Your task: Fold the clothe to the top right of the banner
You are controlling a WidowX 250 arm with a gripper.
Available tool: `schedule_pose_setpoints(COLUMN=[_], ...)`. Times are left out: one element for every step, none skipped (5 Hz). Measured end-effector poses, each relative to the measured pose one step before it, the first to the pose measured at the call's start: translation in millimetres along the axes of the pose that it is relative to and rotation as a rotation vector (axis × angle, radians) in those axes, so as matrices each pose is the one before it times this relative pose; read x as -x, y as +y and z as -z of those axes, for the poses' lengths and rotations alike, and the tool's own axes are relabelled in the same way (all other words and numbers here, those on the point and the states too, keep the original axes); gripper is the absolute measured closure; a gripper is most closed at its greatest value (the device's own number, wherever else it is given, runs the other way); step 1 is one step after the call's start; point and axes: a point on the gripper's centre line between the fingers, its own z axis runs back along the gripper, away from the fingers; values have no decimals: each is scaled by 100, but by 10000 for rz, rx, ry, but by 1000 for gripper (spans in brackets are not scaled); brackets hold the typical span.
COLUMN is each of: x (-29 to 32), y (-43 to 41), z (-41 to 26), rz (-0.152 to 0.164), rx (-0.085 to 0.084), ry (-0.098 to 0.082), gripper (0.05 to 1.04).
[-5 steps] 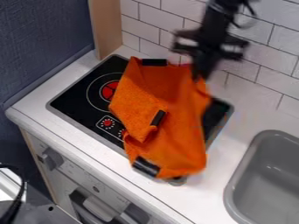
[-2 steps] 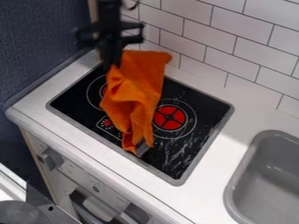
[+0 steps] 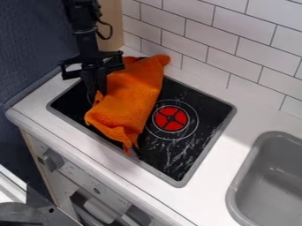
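The black gripper (image 3: 96, 93) hangs over the left part of the stove, at the left edge of the orange cloth (image 3: 126, 99). Its fingers are close together, shut on a bit of that edge. The cloth lies bunched and folded over the left half of the black stove top (image 3: 203, 126), covering most of the left burner. One corner rises near the back wall, and a narrow end points down to the stove's front rim. No banner can be made out.
A red burner (image 3: 170, 118) shows right of the cloth. The grey sink (image 3: 271, 176) is set into the white counter (image 3: 224, 167) at the right. White wall tiles (image 3: 236, 48) stand behind, with a wooden panel (image 3: 111, 26) and a dark wall at the left.
The gripper has swung from the right back over to the left, carrying the cloth, then gone lower. The cloth has come off the stove's right half, and its lower part has spread leftward.
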Motion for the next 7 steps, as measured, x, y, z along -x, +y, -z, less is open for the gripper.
schedule_pose_setpoints(x=[394, 609, 897, 1248, 1258, 1908, 3310], y=[-249, -724, -1712, -2650, -2837, -3642, -2796], z=[-75, -3504, -2974, -2752, -485, 1437, 27], rz=[228, 235, 357, 577, 481, 297, 979], rx=[-370, -196, -367, -264, 129, -88, -201], ry=[-237, -1045, -769, -461, 77, 288, 755], gripper=[635, 321, 85, 83, 83, 83, 83])
